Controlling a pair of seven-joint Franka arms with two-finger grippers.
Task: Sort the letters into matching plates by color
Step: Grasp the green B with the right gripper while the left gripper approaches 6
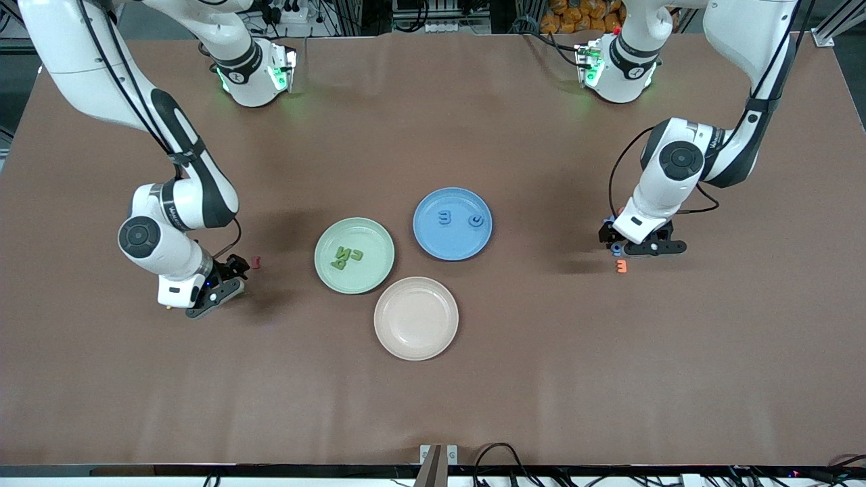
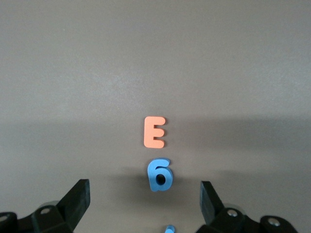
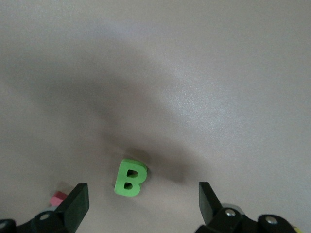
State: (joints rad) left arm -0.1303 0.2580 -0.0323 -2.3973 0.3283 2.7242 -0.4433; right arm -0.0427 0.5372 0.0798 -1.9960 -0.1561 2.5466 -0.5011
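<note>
Both grippers hang spread wide, empty, each over a letter not yet sorted.
Left gripper must drop onto the blue 6 beside the orange E; right gripper onto the green B.

Left hand and right hand open, apparently low.

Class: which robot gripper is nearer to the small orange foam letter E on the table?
Left. The left gripper, jaws open, hangs right beside the small orange foam letter E. The right gripper sits low at the right arm's end of the table, past all three plates from the E.
</note>
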